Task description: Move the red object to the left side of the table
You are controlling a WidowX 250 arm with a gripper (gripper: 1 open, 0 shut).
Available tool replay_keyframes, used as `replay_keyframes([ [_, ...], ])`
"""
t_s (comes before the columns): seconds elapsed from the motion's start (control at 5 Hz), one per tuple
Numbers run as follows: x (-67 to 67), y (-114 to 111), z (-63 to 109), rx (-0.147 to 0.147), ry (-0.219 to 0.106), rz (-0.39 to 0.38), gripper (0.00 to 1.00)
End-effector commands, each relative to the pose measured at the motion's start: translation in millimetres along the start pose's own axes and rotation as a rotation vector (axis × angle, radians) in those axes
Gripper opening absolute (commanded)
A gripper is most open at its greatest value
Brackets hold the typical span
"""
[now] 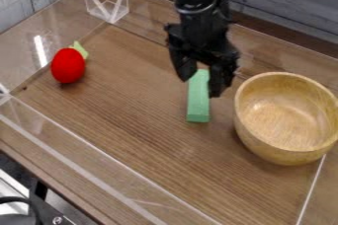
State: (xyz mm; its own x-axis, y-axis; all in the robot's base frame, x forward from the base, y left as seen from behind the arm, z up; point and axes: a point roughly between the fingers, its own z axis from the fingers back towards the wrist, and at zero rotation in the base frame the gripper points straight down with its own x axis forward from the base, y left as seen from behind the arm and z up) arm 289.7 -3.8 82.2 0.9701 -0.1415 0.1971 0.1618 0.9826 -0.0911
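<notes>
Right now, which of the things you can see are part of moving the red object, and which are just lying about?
Part of the job:
- red toy fruit
- table
- gripper

Just lying about:
- green block
- wooden bowl
</notes>
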Motion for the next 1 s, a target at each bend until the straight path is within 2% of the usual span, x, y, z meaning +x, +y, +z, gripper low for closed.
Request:
replay_keyframes([
  [0.0,8.4,22,6.0,0.014,-0.041,-0.036,1.00],
  [0.2,12.6,28,11.8,0.022,-0.046,-0.035,1.00],
  [0.4,20.8,12,19.6,0.036,-0.040,-0.020,0.00],
  [0.6,26.7,-4,21.5,0.030,-0.045,-0.038,1.00],
  [0.8,22.1,-13,27.5,0.035,-0.068,0.006,1.00],
])
